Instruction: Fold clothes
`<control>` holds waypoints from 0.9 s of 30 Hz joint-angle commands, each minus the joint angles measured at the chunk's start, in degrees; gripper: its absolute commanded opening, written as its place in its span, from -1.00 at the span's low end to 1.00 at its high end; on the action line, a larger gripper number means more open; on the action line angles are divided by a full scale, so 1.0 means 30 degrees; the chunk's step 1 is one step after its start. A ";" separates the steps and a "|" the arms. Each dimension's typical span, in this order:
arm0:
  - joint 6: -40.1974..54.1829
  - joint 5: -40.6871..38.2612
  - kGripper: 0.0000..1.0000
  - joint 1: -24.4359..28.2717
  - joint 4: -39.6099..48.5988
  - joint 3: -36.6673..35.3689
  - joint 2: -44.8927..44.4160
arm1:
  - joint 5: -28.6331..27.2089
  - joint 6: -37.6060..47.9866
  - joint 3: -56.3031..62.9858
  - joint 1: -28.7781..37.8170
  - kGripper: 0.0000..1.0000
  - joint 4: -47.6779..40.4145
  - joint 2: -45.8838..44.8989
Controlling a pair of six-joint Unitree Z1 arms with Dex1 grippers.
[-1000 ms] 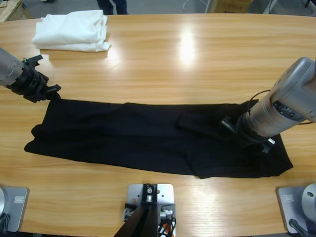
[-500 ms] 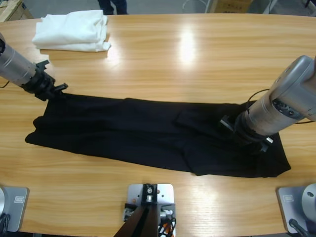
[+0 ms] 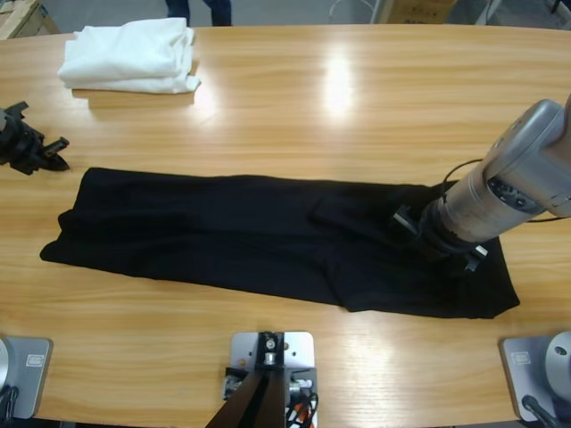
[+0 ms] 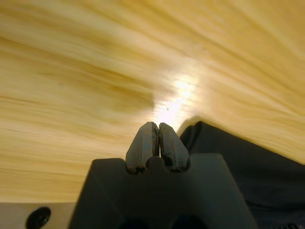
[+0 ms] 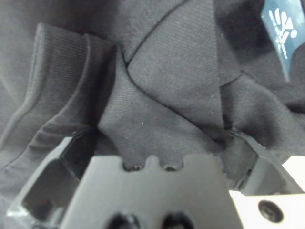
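Note:
The black polo shirt (image 3: 268, 236) lies spread lengthwise across the table, folded into a long strip. My left gripper (image 3: 55, 159) is shut and empty, hovering over bare wood just left of the shirt's far-left corner (image 4: 238, 162). In the left wrist view its fingertips (image 4: 148, 136) press together with nothing between them. My right gripper (image 3: 417, 227) sits down on the shirt's right end, open. Its jaws stand wide apart with bunched collar fabric (image 5: 157, 119) between them, and the blue neck tag (image 5: 281, 24) shows close by.
A folded white garment pile (image 3: 129, 55) rests at the table's far left corner. A person's legs (image 3: 198, 9) stand beyond the far edge. Bare wooden table (image 3: 357, 98) stretches behind the shirt, with a narrower strip in front.
My left gripper has let go of the shirt's far-left corner and drawn back to the left, off the cloth. The shirt's left end now lies flatter. The right arm has barely moved.

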 commanded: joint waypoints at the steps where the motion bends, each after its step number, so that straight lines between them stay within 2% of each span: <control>1: -0.0095 -0.1155 -1.00 -0.2345 0.1561 -0.0487 -0.2714 | 0.0247 -0.0319 0.0575 -0.0187 0.96 -0.0279 0.0606; 3: -0.0851 -0.1208 -1.00 -0.3880 0.1983 0.0486 -0.3827 | 0.0247 -0.0313 0.0569 -0.0187 0.96 -0.0308 0.0630; 5: -0.2140 -0.1231 -1.00 -0.4771 0.1673 0.2560 -0.4624 | 0.0265 -0.0302 0.0564 -0.0187 0.96 -0.0308 0.0618; 10: -0.3001 -0.1261 -1.00 -0.5222 0.0595 0.5900 -0.5403 | 0.0253 -0.0313 0.0710 -0.0187 0.96 -0.0308 0.0536; 17: -0.3546 -0.1354 -1.00 -0.5468 0.0559 0.5841 -0.3182 | 0.0265 -0.0325 0.0681 -0.0187 0.96 -0.0449 0.0518; 22: -0.6060 -0.1343 -1.00 -0.7378 0.1227 0.6070 -0.3024 | 0.0306 -0.0302 0.0710 -0.0187 0.96 -0.0859 0.0864; 27: -0.7648 0.0327 -1.00 -0.7830 0.2048 0.5355 -0.2110 | 0.0323 -0.0278 0.0845 -0.0187 0.96 -0.0924 0.0852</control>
